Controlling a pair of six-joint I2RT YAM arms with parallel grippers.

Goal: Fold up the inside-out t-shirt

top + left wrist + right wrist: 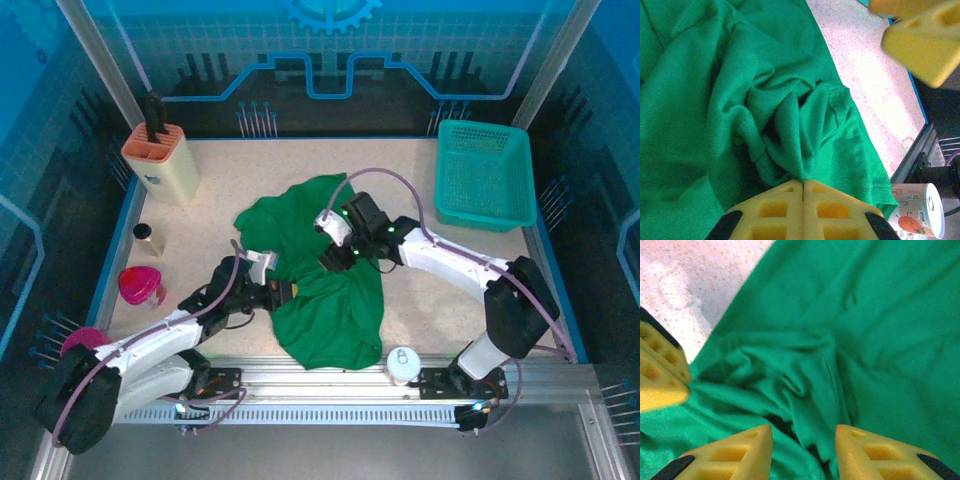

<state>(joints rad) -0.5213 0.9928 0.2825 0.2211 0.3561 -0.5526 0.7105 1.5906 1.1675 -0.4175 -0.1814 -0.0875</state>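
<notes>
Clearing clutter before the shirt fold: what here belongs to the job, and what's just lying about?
Job: green t-shirt, left gripper pinching it, right gripper open over it.
Lying about: teal basket, beige holder, small bottle, pink container, white cup.

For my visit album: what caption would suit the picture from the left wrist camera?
Left gripper pinches a fold of the crumpled green t-shirt, a small cup nearby.

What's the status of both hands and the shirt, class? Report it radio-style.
Left hand shut, pinching a shirt fold. Right hand open, low over shirt. Shirt crumpled, not folded. Cup stands beside the near hem.
</notes>
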